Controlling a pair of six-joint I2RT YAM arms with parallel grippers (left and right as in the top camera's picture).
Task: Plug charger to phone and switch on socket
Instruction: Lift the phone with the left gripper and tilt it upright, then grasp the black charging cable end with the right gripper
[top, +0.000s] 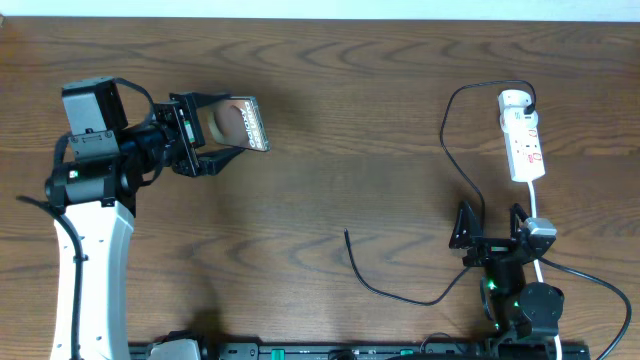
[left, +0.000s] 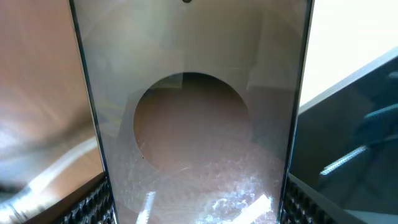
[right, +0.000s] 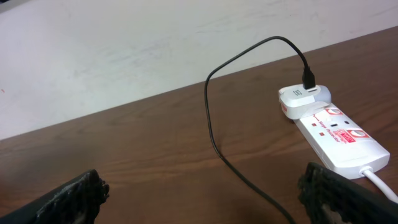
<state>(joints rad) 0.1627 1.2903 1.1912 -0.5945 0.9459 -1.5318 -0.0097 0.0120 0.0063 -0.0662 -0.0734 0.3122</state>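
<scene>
Overhead, our left claw (top: 232, 127) clamps the stiff, slick phone (left: 193, 143) by its edges; right claw (top: 490, 225) gapes empty. We'd pinch the limp, light charger (right: 207, 106) just behind its tip, mid-table.

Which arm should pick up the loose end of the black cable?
Right: the right gripper is open, empty and nearer the charger's loose end; the left gripper holds the phone.

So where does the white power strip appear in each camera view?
Overhead: the power strip lies at the upper right, running up the picture.
Left wrist: not in it.
Right wrist: the power strip lies at the right edge, mid-height.
Shared landmark: the black charger cable arching to the strip's end, in overhead and right wrist.
</scene>
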